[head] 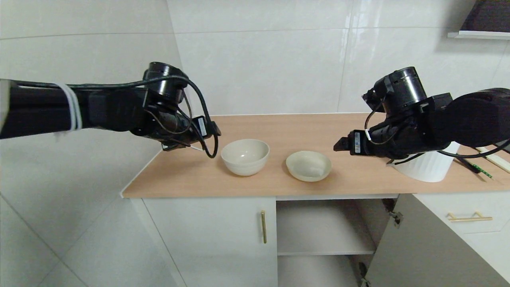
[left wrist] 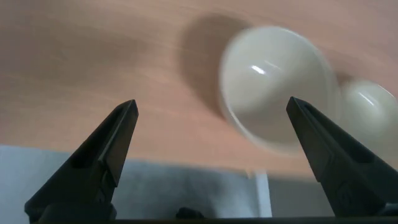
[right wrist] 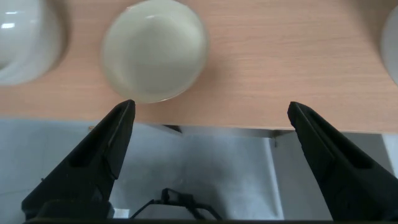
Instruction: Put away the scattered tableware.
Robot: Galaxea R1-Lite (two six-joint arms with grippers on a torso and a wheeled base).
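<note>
Two cream bowls sit on the wooden counter [head: 358, 179]. The deeper bowl [head: 245, 156] [left wrist: 273, 87] [right wrist: 25, 37] is on the left, the shallower bowl [head: 308, 165] [right wrist: 154, 50] [left wrist: 372, 118] to its right. My left gripper [left wrist: 211, 112] is open above the counter, to the left of the deeper bowl, holding nothing. My right gripper [right wrist: 211, 115] is open too, in the air above the counter's front edge to the right of the shallower bowl. The left arm's end [head: 199, 135] and the right arm's end [head: 350, 145] flank the bowls.
A white ribbed container [head: 428, 167] stands on the counter behind my right arm, with chopsticks [head: 492, 159] lying beyond it. Below the counter a cabinet stands open, showing an inner shelf [head: 322, 239]; its door [head: 418, 247] swings out to the right. A closed door [head: 211, 239] is on the left.
</note>
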